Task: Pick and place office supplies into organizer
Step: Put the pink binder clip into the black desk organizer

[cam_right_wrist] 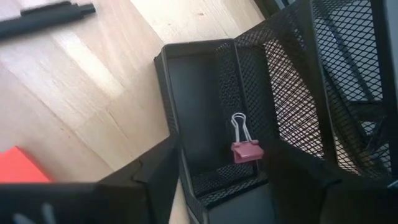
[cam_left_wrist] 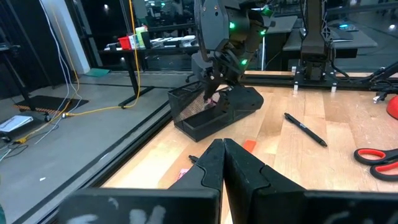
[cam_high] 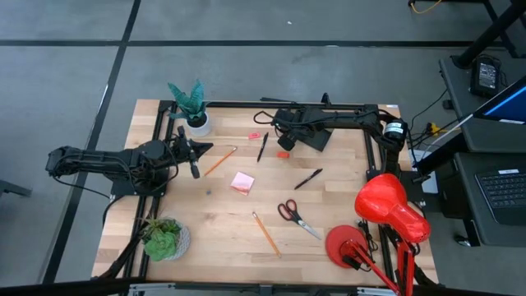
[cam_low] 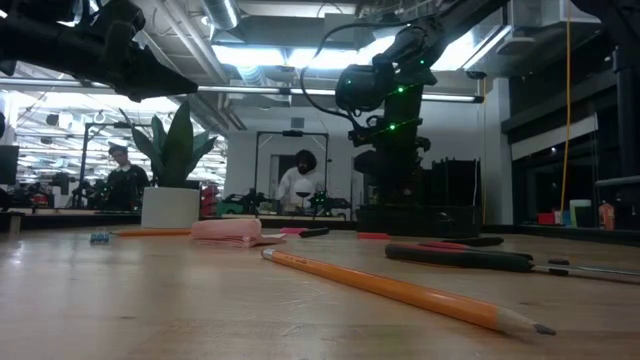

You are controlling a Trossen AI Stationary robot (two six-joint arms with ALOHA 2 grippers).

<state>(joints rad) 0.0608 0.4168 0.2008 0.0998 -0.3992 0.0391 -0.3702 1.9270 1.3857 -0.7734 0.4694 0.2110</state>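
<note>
The right gripper [cam_high: 284,125] hangs over the black mesh organizer [cam_high: 311,136] at the far side of the wooden table [cam_high: 214,222], its fingers [cam_right_wrist: 149,177] spread apart and holding nothing. Beneath them a pink binder clip [cam_right_wrist: 246,149] lies inside a low compartment of the organizer.

The left gripper [cam_high: 194,158] hovers at the left side of the table, near the white-potted plant [cam_high: 194,107], with its two fingers [cam_left_wrist: 245,171] pressed together and nothing between them.

The other supplies lie loose on the table. An orange pencil [cam_high: 219,161] sits just right of the left gripper, and a pink sticky-note pad [cam_high: 242,182] lies near the middle. One black pen [cam_high: 262,147] rests left of the organizer, another [cam_high: 308,178] nearer the centre. A small red eraser [cam_high: 283,154] lies just near of the organizer. Red-handled scissors [cam_high: 296,217] and a second pencil [cam_high: 265,233] lie toward the near edge, and a red desk lamp [cam_high: 386,215] stands at the near right corner.
</note>
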